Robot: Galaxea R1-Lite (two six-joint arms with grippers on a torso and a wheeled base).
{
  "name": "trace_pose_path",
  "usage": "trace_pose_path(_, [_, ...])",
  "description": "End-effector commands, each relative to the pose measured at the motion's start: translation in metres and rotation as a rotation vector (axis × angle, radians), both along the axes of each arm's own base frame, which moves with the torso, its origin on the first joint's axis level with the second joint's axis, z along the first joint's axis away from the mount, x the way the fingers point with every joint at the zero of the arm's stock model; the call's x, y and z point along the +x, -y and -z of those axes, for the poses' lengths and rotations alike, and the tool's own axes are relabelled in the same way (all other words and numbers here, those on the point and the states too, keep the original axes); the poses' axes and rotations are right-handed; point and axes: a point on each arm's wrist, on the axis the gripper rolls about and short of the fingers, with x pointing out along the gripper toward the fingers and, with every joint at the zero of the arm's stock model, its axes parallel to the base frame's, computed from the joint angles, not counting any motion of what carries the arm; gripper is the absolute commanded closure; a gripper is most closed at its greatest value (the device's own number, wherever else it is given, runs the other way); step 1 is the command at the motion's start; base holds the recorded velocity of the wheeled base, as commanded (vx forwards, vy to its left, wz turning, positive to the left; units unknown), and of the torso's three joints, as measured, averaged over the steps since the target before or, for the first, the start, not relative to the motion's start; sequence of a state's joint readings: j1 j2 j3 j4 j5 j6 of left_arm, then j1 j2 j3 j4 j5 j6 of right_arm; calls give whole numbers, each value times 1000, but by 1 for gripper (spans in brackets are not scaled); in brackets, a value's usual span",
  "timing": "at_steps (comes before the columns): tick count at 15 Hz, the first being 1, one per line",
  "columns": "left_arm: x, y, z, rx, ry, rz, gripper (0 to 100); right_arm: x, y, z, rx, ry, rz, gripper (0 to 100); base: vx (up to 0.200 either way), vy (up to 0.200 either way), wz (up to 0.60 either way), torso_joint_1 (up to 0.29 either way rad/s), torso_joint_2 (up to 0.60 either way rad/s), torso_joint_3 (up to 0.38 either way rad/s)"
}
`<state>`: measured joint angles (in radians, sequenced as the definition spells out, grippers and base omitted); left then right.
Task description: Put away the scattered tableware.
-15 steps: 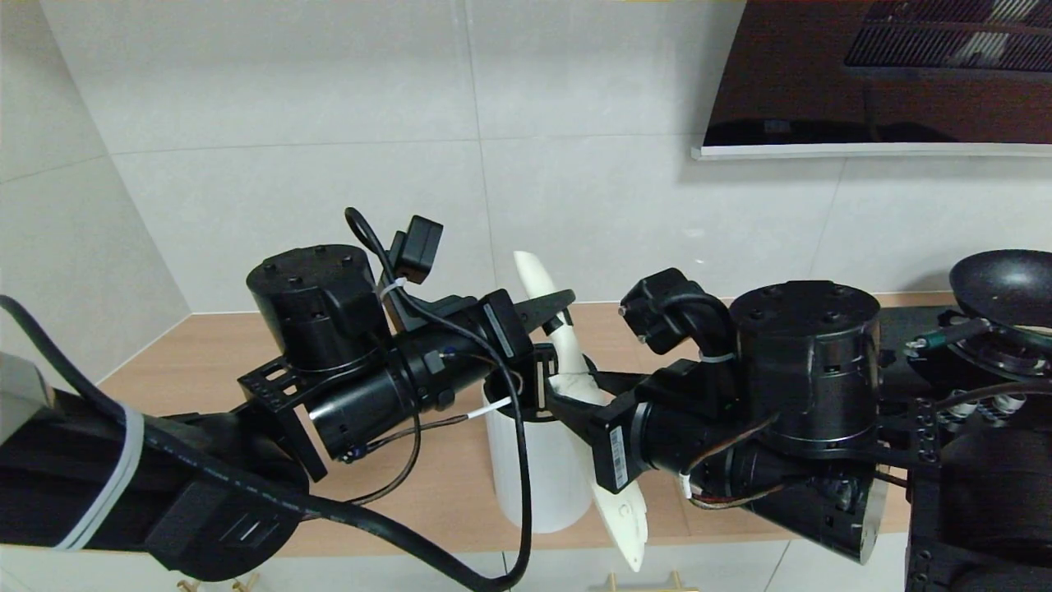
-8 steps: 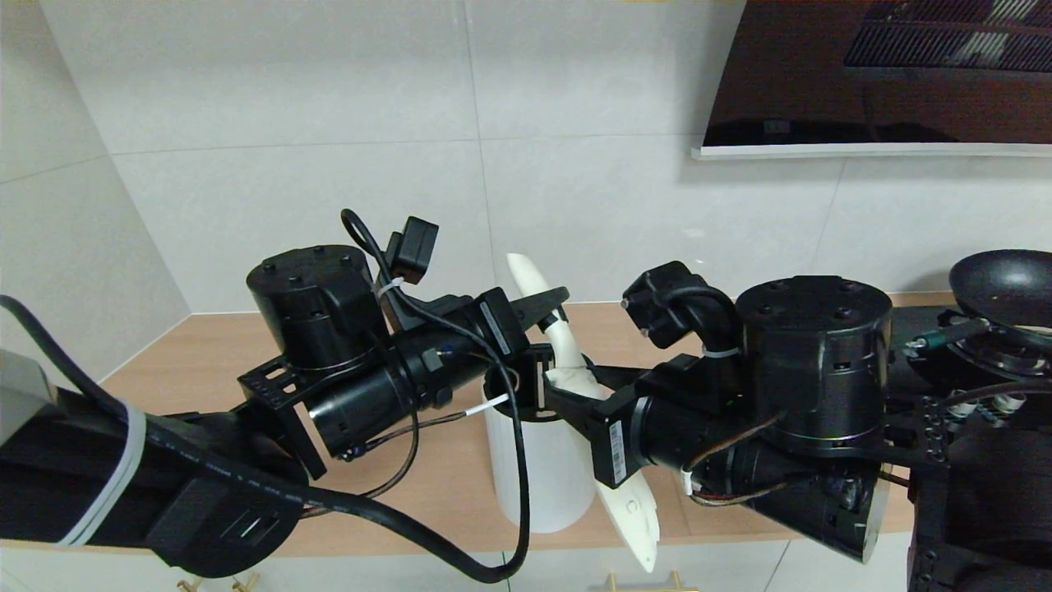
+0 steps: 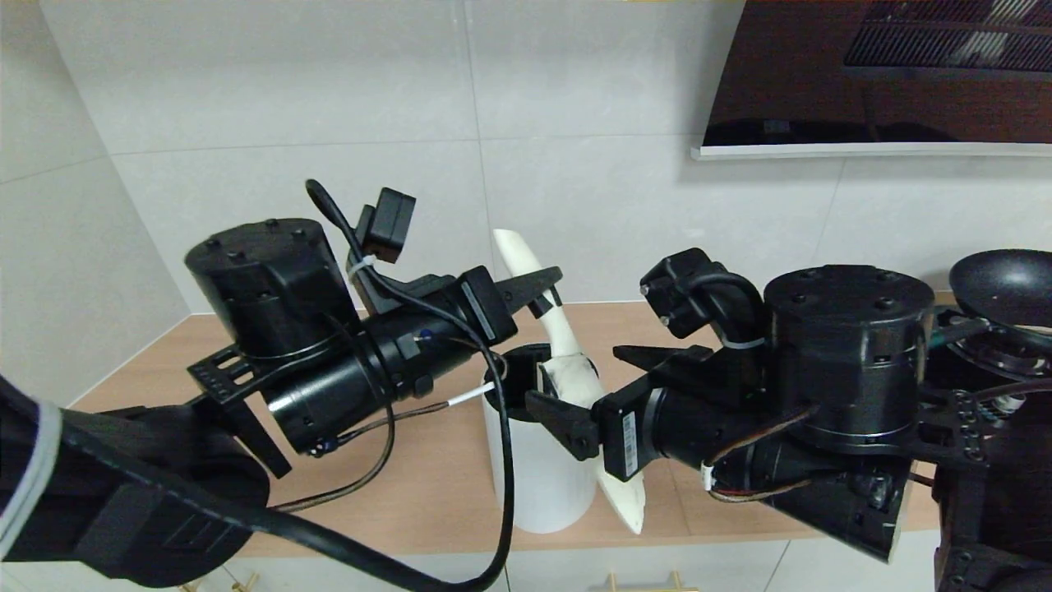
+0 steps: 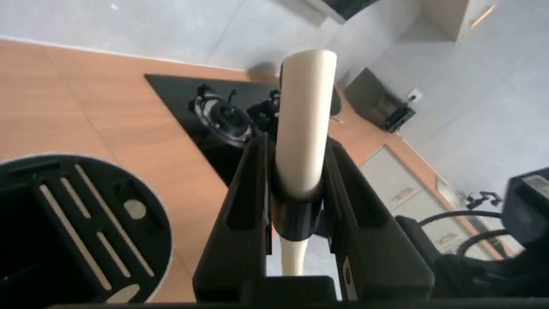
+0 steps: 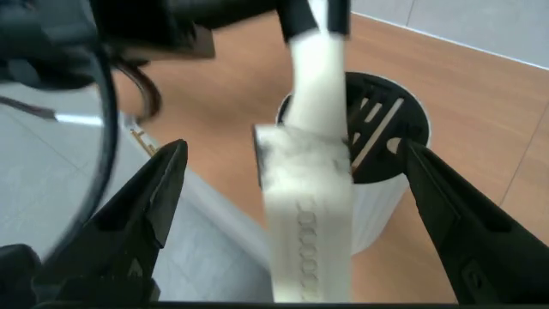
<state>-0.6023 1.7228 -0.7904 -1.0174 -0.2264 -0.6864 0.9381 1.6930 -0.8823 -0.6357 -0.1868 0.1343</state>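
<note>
1. Released knife (image 3: 567,345) from right gripper (image 3: 593,393) since a second ago, with jaws now spread either side of the blade root. Raised left arm up and leftward, carrying the knife along.
2. Head view: pinching the handle with left gripper (image 3: 542,292). Hanging blade-down and tilted, with the tip well below the rim of holder (image 3: 542,477), outside it on its right front. Standing on counter (image 3: 411,477).
3. Left wrist view: clamped hard on knife (image 4: 304,103) mid-handle by left gripper (image 4: 296,202). Slotted black top of holder (image 4: 77,223) off to one side, not under the blade.
4. Right wrist view: wide open at right gripper (image 5: 300,202), touching nothing as far as seen. Knife (image 5: 307,249) between the jaws, holder (image 5: 386,129) slots just behind it.
5. Judging the step as insertion:
   - Lift first until the tip clears the rim.
   - Bring the blade upright and line it up with a long slot.
   - Lower slowly.
   - Keep the right gripper clear, or use it to steady the holder against tipping.
</note>
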Motion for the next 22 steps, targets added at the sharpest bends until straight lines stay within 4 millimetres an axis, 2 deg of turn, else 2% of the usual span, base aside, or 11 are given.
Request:
trace_pose_path(1, [-13,-16,-40,-28,77,-69,100,-9,20,-21,48,42,14,0,0,0,0,0,0,0])
trace_pose_path(2, [-13,-17,-47,-24,82,-105,100,-9,25,-24,53,48,22,0,0,0,0,0,0,0])
trace_pose_path(3, [-10,-19,-67,-8,94,-253,100,-8,44,-29,61,65,61,0,0,0,0,0,0,0])
trace_pose_path(5, [-7,-21,-86,46,117,-406,100,1,66,-32,27,107,133,0,0,0,0,0,0,0])
trace_pose_path(8, [-4,-21,-97,208,207,-522,100,9,81,-31,-12,130,186,0,0,0,0,0,0,0])
trace_pose_path(9, [-7,-15,-95,284,231,-586,100,10,86,-33,-17,133,203,0,0,0,0,0,0,0])
trace_pose_path(11, [-12,0,-87,324,213,-627,100,12,89,-31,-34,118,214,0,0,0,0,0,0,0])
trace_pose_path(14, [-10,10,-76,429,208,-741,100,13,89,-28,-53,113,215,0,0,0,0,0,0,0])
trace_pose_path(22, [19,35,-40,467,235,-772,100,17,86,-23,-66,100,216,0,0,0,0,0,0,0])
